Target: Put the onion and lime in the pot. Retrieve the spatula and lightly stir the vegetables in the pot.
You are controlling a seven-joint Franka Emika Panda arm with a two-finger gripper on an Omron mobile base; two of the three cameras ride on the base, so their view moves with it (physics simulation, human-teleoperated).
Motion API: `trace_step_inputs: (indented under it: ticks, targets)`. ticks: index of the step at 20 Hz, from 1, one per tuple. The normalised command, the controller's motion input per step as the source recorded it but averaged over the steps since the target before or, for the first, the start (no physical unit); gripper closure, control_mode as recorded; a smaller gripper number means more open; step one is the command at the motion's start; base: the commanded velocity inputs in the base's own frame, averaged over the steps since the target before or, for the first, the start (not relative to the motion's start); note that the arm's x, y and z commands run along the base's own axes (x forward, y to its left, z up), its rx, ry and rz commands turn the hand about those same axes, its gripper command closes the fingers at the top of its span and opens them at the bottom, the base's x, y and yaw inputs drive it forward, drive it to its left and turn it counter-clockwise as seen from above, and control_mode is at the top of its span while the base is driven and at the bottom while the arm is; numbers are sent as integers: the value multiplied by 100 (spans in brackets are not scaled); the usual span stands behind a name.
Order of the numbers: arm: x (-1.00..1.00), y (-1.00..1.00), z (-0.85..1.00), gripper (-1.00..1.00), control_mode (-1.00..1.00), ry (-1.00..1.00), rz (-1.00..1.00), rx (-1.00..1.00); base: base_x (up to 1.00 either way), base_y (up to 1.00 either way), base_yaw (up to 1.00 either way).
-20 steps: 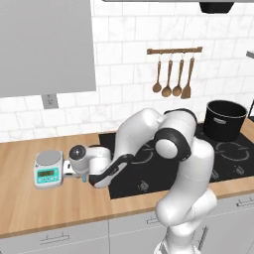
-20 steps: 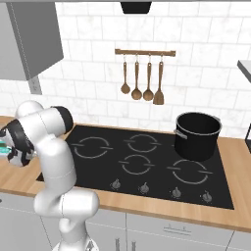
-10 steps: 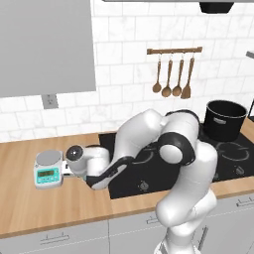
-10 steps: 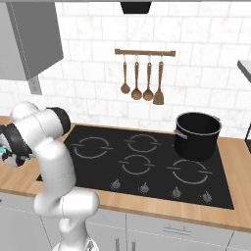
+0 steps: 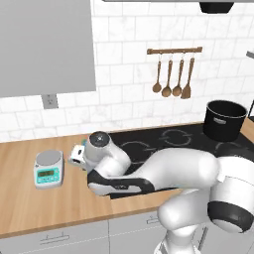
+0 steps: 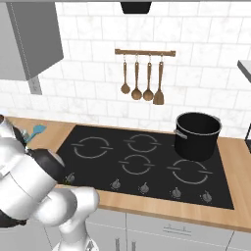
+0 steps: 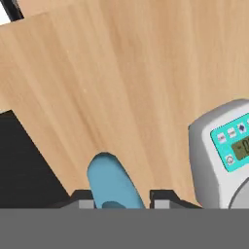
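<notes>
Since the spatula (image 7: 111,182) looks light, stiff and smooth, its slim handle suits a firm pinch. It lies on the wooden counter (image 7: 126,87), at three o'clock of the kitchen scale (image 7: 221,155), between the gripper (image 7: 119,198) fingers; whether they clamp it, I cannot tell.

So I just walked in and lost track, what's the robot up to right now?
The arm is stretched out to the left over the wooden counter, next to the kitchen scale. In the hand view the gripper sits around the blue spatula, whose handle pokes out between the fingertips; whether it is clamped can't be told. The black pot stands at the far right of the cooktop, well away from the hand.
</notes>
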Motion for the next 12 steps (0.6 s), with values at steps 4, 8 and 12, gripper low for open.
trace_step_inputs:
  ticks: [4,8,12]
  targets:
    - [-62,-98,100,100,-100,23,-28,56,0,0,0]
    - [-44,-97,100,100,-100,26,-38,58,0,0,0]
    - [-2,-56,100,100,-100,14,-45,50,0,0,0]
